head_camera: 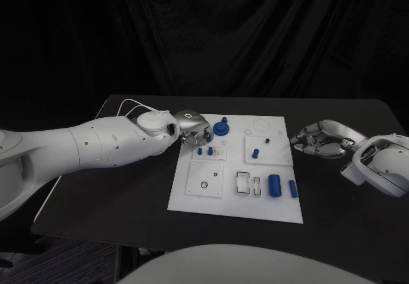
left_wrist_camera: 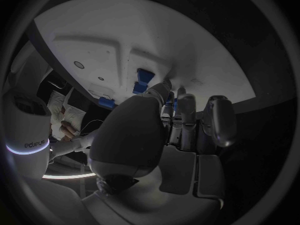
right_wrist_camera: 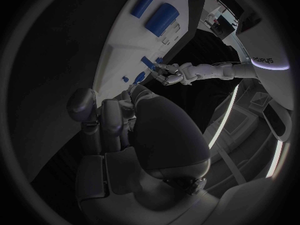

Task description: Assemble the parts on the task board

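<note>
Task board (head_camera: pixel 192 198) | left hand (head_camera: pixel 194 131) fingers down, grip unclear | right hand (head_camera: pixel 320 139) curled, empty

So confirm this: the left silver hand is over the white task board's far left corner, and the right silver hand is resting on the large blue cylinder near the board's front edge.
Wrong on the right silver hand. The head view shows it off the white task board, beside its right edge, fingers curled, touching nothing. The large blue cylinder lies untouched. The left silver hand is over the far left corner, as stated.

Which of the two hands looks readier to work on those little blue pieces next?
Probably the left hand: its fingers hang over the white board, right beside the small blue pegs. The right hand is curled up off the board's edge.
</note>
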{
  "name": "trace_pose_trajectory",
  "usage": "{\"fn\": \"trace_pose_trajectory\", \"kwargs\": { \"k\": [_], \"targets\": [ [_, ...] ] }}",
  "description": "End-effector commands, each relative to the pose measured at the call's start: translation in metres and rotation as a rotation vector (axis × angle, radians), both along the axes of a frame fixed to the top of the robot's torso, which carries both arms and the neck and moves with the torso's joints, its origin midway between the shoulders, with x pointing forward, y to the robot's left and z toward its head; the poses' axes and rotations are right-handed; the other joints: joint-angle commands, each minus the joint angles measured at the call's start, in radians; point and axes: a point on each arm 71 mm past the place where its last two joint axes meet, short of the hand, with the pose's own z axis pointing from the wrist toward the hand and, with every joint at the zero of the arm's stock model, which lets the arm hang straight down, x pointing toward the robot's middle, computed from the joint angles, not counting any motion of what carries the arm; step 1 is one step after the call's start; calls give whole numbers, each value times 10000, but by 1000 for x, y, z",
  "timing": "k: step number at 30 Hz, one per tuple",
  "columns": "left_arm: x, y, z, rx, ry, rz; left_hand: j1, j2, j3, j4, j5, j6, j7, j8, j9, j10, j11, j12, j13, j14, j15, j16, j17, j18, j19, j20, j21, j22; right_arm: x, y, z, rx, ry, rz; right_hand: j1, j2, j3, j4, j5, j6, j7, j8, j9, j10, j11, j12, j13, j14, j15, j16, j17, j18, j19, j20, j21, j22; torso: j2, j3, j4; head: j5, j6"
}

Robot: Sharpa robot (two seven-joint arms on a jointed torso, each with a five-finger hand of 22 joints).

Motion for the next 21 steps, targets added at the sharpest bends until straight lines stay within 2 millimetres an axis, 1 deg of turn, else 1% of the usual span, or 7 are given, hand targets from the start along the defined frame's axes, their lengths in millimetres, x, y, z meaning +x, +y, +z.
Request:
{"fn": "trace_pose_trajectory", "kwargs": {
  "k": [1, 6, 13, 18, 21],
  "targets": [
    [-1, 0, 0, -117, -162, -75, 41, -54, -44, -45, 65, -54, -9, -10, -15, -73, 9, -59, 12, -100, 13, -101, -70, 173, -96, 11, -85, 1051, -1, -1, -3, -106, 230, -82, 45, 35, 53, 15, -3, 68, 16, 44, -9, -55, 15, -49, -8, -77, -27, -35, -9, 185, -62, 1, -47, 69, -1, -2, -3, 33, -2],
    [-1, 2, 1, -134, -233, 13, 39, -49, -41, -39, 73, -104, -10, -17, -34, -70, 4, -40, 31, -222, 20, -216, -252, 208, -184, 17, -245, 982, -1, -1, -3, -124, 279, -76, 60, 35, 68, -5, -2, 82, 14, 54, -8, -55, 14, -56, -16, -76, -29, -33, -7, 188, -65, -1, -63, 64, -2, -6, -5, 44, -2],
    [0, 6, 1, -138, -320, 171, 45, -36, -33, -37, 77, -130, 25, -12, -48, -45, -6, -14, 51, -308, 22, -294, -367, 231, -248, 21, -363, 934, -1, -1, -4, -147, 337, -74, 60, 35, 68, -5, -2, 82, 14, 54, -8, -55, 14, -56, -16, -76, -29, -33, -7, 188, -65, -1, -63, 64, 3, -1, 9, 44, -2],
    [2, 11, 2, -160, -473, 368, 48, -44, -31, -39, 79, -161, 98, -11, -65, -14, -30, 14, 71, -391, 12, -374, -489, 257, -314, 23, -491, 881, -1, -1, -4, -156, 354, -86, 65, 33, 77, -16, -4, 94, 12, 61, -7, -65, 12, -66, -36, -80, -30, -44, -20, 189, -67, -2, -73, 61, 6, -2, 6, 55, -2],
    [3, 16, 3, -184, -610, 546, 59, -53, -23, -42, 88, -250, 185, -24, -98, 30, -45, 49, 96, -479, 6, -463, -619, 279, -376, 23, -621, 832, -1, -2, -4, -167, 376, -94, 65, 33, 77, -16, -4, 94, 12, 61, -7, -65, 12, -66, -36, -80, -30, -44, -20, 189, -67, -2, -73, 61, 7, -1, 3, 55, -2]
  ]
}}
